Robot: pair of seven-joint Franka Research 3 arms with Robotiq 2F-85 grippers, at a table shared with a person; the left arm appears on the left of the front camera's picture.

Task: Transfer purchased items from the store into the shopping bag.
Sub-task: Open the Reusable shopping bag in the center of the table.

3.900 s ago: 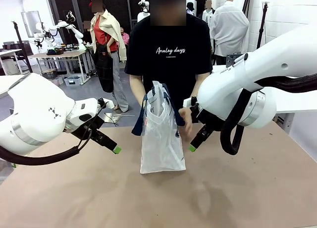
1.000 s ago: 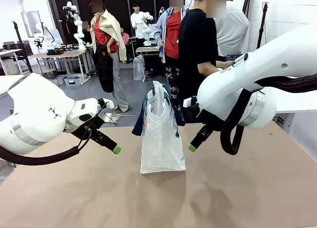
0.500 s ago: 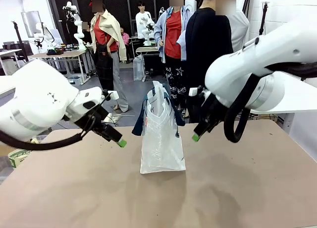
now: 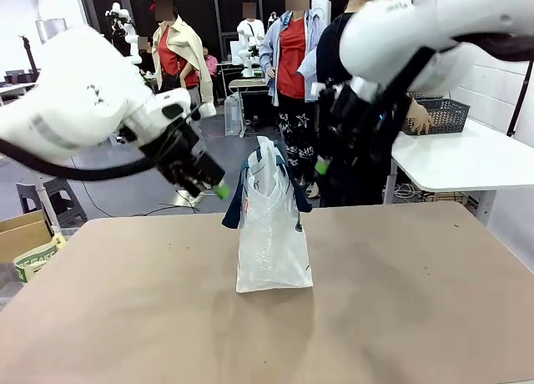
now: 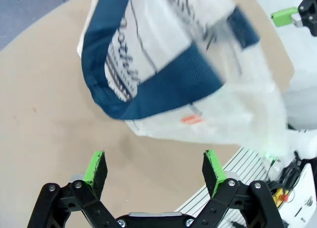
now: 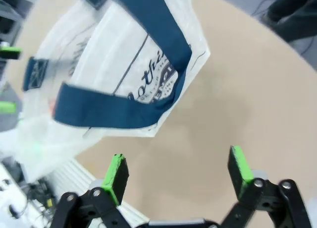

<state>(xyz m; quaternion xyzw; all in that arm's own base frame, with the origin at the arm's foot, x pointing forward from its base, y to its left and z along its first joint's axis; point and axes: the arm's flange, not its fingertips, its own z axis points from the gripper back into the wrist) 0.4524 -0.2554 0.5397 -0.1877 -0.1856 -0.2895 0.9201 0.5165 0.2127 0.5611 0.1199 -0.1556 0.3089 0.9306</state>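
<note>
Busy workshop-type room, people standing around in the back, and up front a big tan table (image 4: 400, 300). From the front camera, the translucent whitish plastic shopping bag (image 4: 271, 242) with dark navy strap handles (image 4: 236, 209) and dark lettering stands upright about mid-table, a bit toward the far edge. The left gripper (image 4: 219, 189) hangs in the air just left of the bag's top, and the right gripper (image 4: 321, 165) is up near its top right. Neither touches it. Off to the right there's a white side table (image 4: 467, 163) with a dark grey lattice basket (image 4: 442, 115) on it, and a person's hand (image 4: 420, 117) at the basket.

Left wrist cam: the left gripper (image 5: 154, 164) has its green-padded fingers spread wide with nothing between them. It looks down at the shopping bag (image 5: 237, 104), with one navy handle loop drooping over the side, and there's bare table (image 5: 44, 114) beside it.

Right wrist cam: same deal. The right gripper (image 6: 179, 167) has its fingers wide apart and empty. The shopping bag (image 6: 119, 64) sits ahead of them on the table (image 6: 237, 104), lettering partly readable but blurry.
</note>
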